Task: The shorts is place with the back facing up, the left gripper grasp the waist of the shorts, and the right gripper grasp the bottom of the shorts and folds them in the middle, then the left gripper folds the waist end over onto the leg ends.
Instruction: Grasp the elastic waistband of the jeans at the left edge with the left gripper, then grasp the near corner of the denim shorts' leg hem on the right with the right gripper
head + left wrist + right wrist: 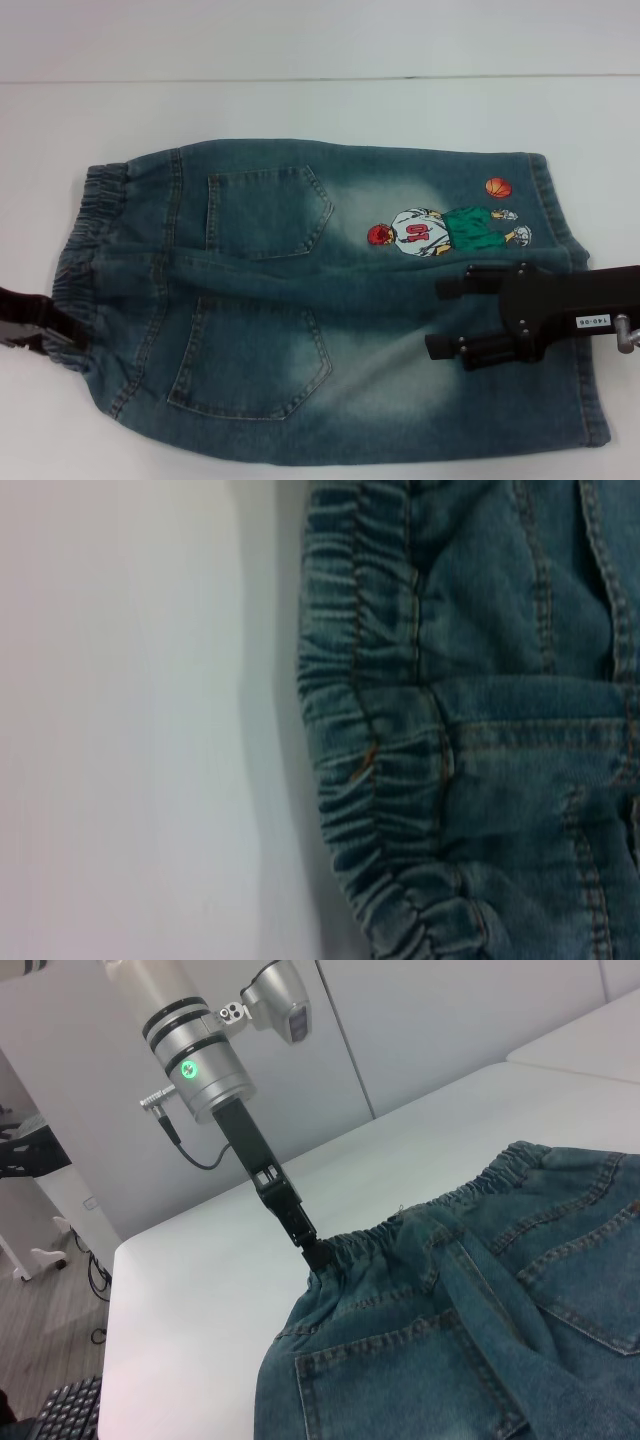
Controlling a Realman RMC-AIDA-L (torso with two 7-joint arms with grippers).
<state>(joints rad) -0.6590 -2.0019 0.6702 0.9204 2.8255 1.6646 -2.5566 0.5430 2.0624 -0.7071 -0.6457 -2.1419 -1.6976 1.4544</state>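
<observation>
Blue denim shorts (330, 300) lie flat; left gripper (45, 335) is closing on their elastic waistband (85, 250); right gripper (452, 318) hovers apart above the hem; a shallow pinch could slip.

The head view looks steeply down on the white bench (300, 100) and takes in the whole shorts (330, 300). The left wrist view sits very close above the waistband (370, 770), facing straight down. The right wrist view looks low across the shorts toward the left gripper (318, 1257) at that same waistband, shared by all three.
</observation>
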